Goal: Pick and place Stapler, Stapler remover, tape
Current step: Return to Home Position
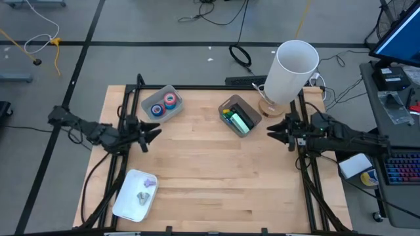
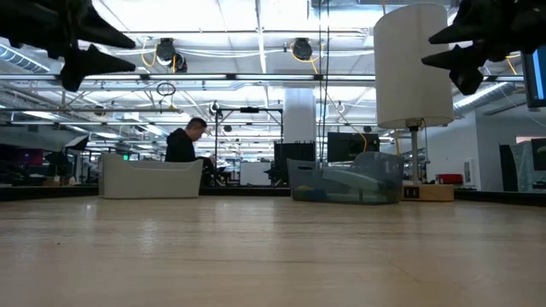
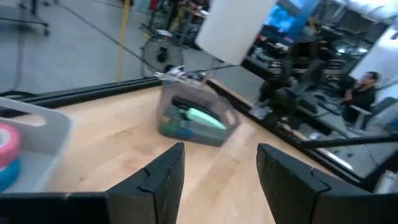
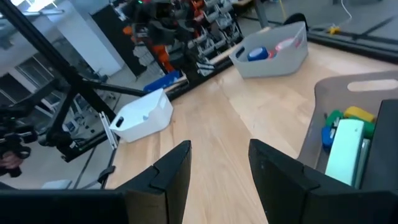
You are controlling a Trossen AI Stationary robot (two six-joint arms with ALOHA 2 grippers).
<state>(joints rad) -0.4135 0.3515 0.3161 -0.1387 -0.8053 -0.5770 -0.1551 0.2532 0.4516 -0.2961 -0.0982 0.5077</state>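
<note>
Collision with the lamp (image 1: 293, 69) is risked if the right gripper (image 1: 272, 132), spread and empty like the left gripper (image 1: 155, 134), is swung far, though the tape (image 1: 165, 103) is stowed in the far-left gray bin (image 1: 157, 92).

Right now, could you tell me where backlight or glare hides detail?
Low view: the ceiling lights behind turn the left claw and right claw into black silhouettes. High view: the table is evenly lit, with no glare.
</note>
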